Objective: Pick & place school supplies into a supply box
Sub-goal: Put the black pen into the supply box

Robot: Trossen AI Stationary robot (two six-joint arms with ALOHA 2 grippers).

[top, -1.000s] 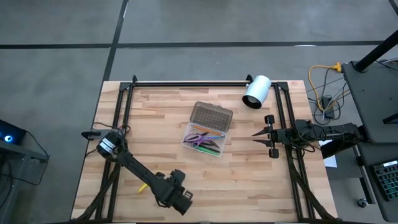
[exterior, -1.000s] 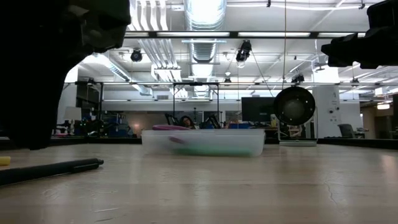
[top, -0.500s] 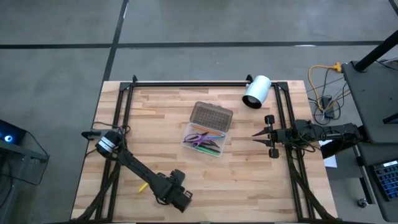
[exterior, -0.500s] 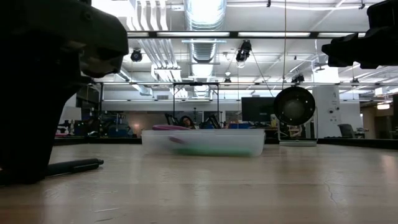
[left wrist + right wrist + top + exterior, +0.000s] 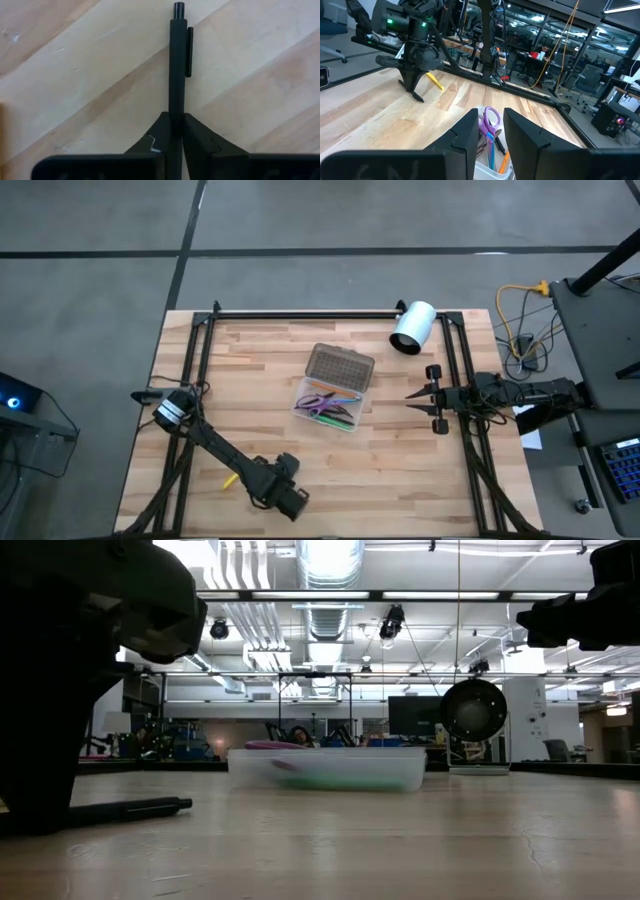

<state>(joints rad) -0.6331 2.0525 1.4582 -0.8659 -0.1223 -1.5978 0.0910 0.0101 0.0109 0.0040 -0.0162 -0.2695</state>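
My left gripper [image 5: 281, 496] stands near the table's near edge, pointing down and shut on a black pen [image 5: 178, 60]. In the low view the pen [image 5: 135, 810] sticks out level beside the gripper [image 5: 40, 780]. A yellow pencil [image 5: 229, 479] lies flat on the table just left of it. The supply box [image 5: 330, 402] sits mid-table on its base, its dotted grey lid [image 5: 342, 365] open. It holds purple scissors [image 5: 491, 120] and coloured pens. My right gripper [image 5: 412, 396] hovers open to the right of the box, touching nothing. My left gripper pinches the black pen's barrel [image 5: 176, 107] just behind the clip, one finger [image 5: 160, 132] on each side. The fingers come from above, pointing down, and lie across the pen. The clip end [image 5: 178, 7] sticks out free. The pen lies level at the tabletop; whether lifted, I cannot tell.
A white cylinder [image 5: 412, 327] lies at the table's far right. Black frame rails [image 5: 300, 313] run along the far edge and down both sides. Bare wood lies between the left gripper and the box.
My left gripper has come down from above onto the black pen at the tabletop. The pen's free end has slid a little to the right in the low view. My right arm has kept still.
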